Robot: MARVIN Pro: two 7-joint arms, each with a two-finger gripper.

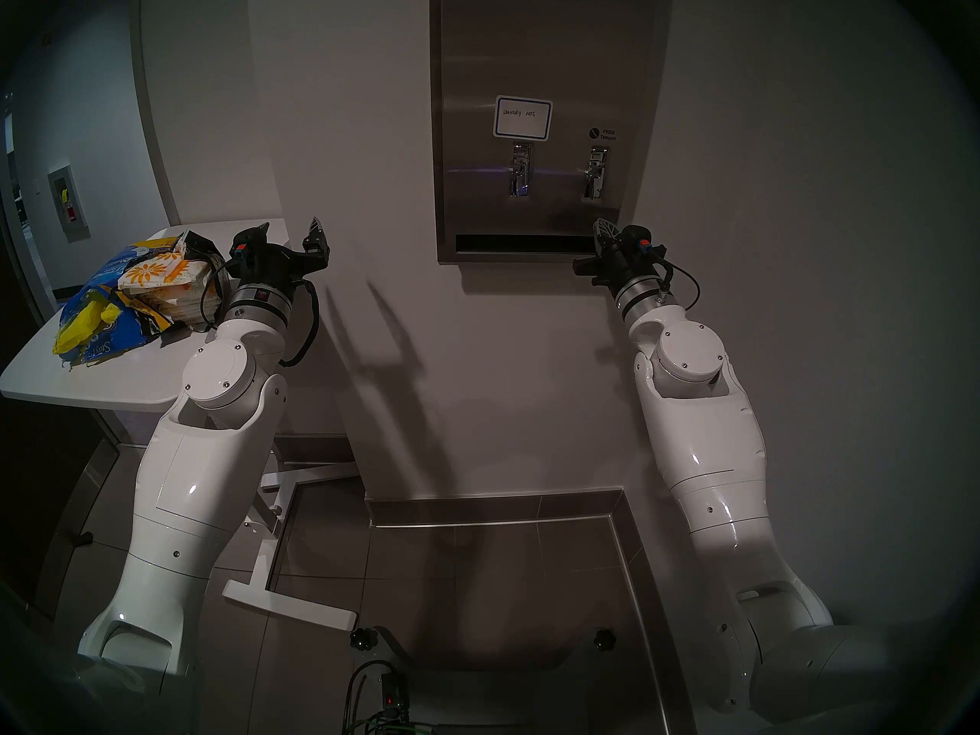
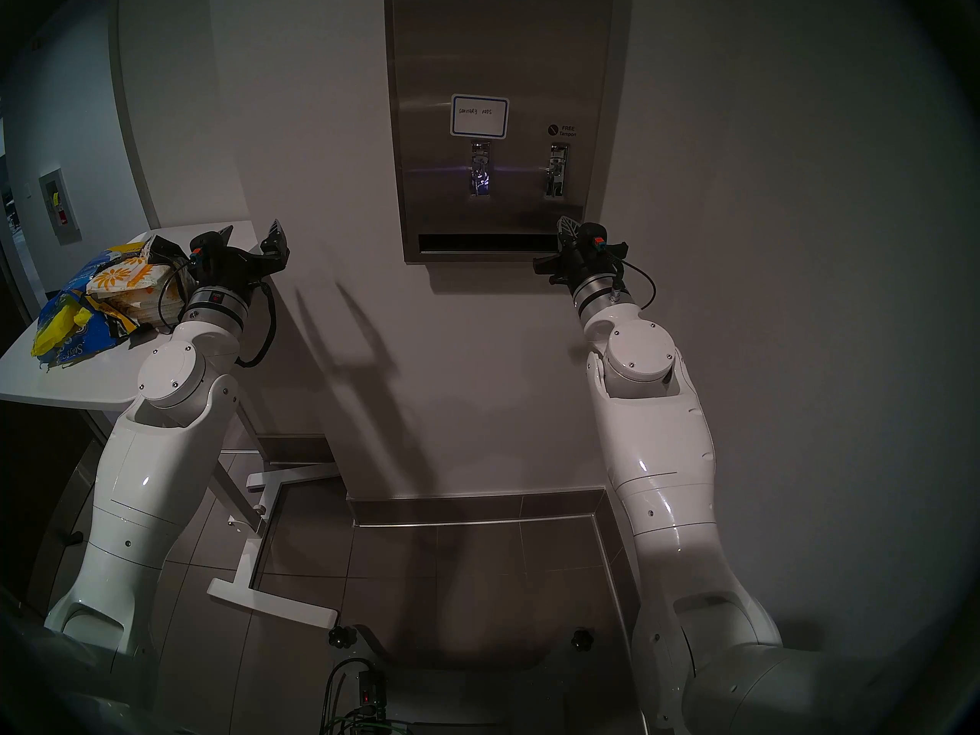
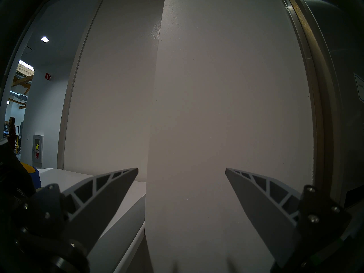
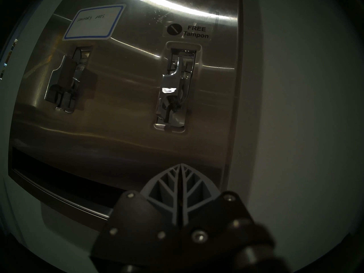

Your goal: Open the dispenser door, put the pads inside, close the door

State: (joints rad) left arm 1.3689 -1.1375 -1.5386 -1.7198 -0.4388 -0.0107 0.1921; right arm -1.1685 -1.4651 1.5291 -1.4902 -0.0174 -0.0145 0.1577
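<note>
Dispenser door closed, right gripper shut at its lower right corner

Floor tiles (image 1: 477, 585) and the white T-shaped base (image 1: 286, 601) of a side table lie nearest the robot's body, with both white arms rising from the lower corners of the head view. Left gripper (image 1: 290, 236) hovers above the inner edge of the white side table (image 1: 79, 378), its two ribbed fingers (image 3: 110, 189) spread wide with nothing between them; the wrist view shows only bare wall beyond the tips. Beside that wrist, on the tabletop, rests a torn blue-and-yellow plastic bag (image 1: 85, 320), and stacked against it are the pads (image 1: 159, 278), white packets with an orange flower print.

Right gripper (image 1: 603, 231) is raised at the lower right corner of the dispenser (image 1: 448, 134), a brushed-steel cabinet mounted on the wall. Its fingers (image 4: 169, 187) are pressed together tip to tip and hold nothing; they stand in front of the right end of the wide bottom slot (image 1: 509, 242). Whether they touch the steel cannot be told.

Dispenser door (image 1: 530, 55) sits flush and closed. It carries a blue-bordered handwritten label (image 1: 523, 116), a "FREE Tampon" sticker (image 4: 189, 31), and two chrome levers, left (image 1: 519, 172) and right (image 1: 596, 172).
</note>
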